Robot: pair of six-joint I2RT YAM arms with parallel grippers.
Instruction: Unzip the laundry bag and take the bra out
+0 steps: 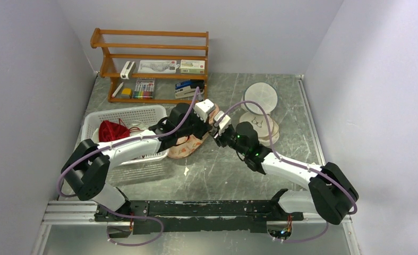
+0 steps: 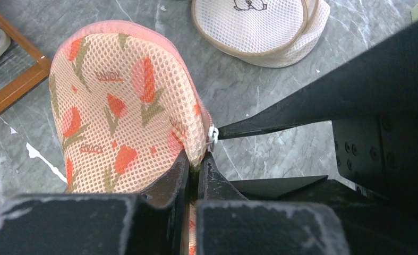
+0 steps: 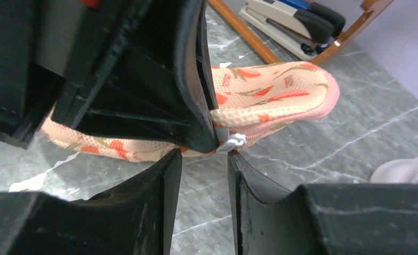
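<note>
While the laundry bag [image 2: 121, 106] is pinched by the left gripper [image 2: 196, 162], the zipper pull [image 3: 230, 142] is best centred in the parted right gripper [image 3: 205, 156].

The peach-pink mesh laundry bag [image 2: 121, 106] carries orange-red tulip prints with olive-green stems, and its edge trim is a stronger pink. Its zipper pull [image 2: 213, 133] is white. My right gripper [image 3: 204, 154] is matte black. The round cream mesh pouch [image 2: 259, 26] has beige trim. The grey stone table [image 2: 270, 90] shows white veins.
</note>
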